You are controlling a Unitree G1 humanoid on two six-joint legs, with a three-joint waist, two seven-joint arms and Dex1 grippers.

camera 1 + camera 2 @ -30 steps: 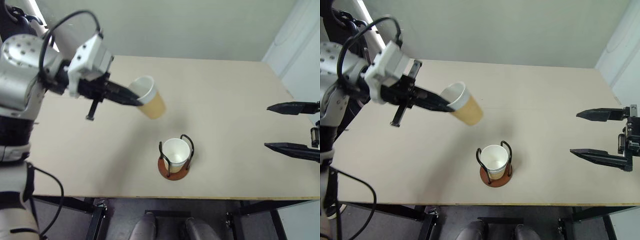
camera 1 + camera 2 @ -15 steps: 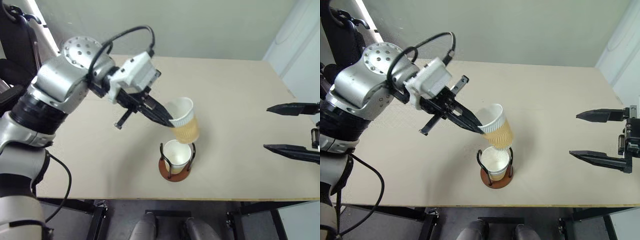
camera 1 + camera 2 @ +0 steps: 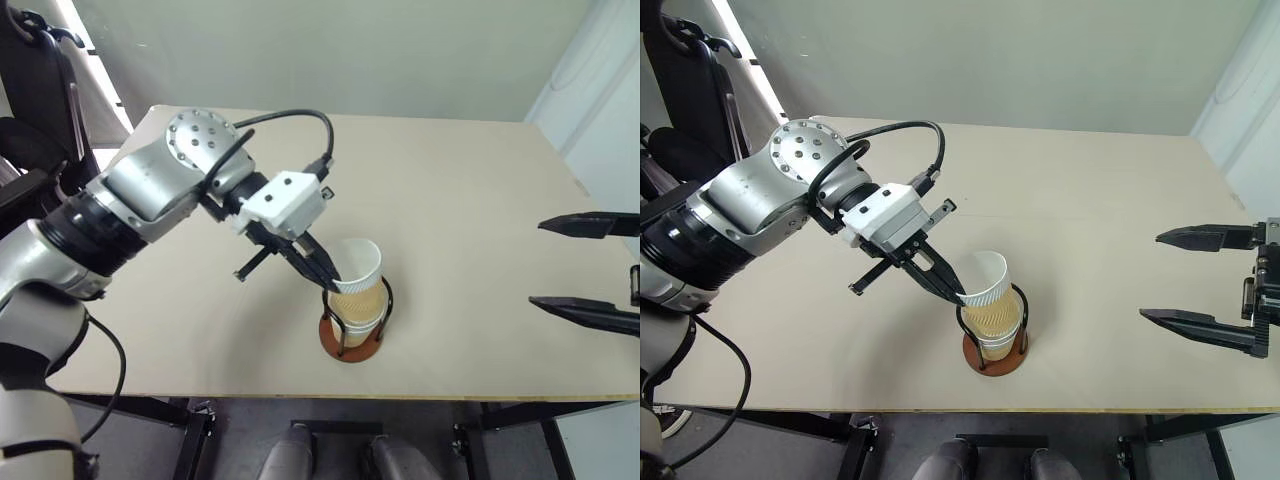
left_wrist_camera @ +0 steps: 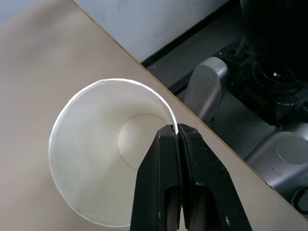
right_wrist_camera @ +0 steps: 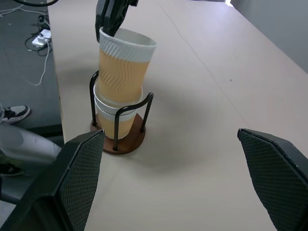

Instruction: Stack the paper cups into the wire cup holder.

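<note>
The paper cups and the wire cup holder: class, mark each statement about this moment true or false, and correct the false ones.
1. The left end effector pinches the rim of the upper paper cup. True.
2. The upper paper cup lies on its side on the table. False: it sits partly nested in the lower paper cup, leaning a little.
3. The lower paper cup stands inside the wire cup holder. True.
4. The right end effector is shut on a cup. False: its fingers stand wide apart, holding nothing, off to the side of the holder.
5. The wire cup holder has tipped over. False: it stands upright on its round base.
</note>
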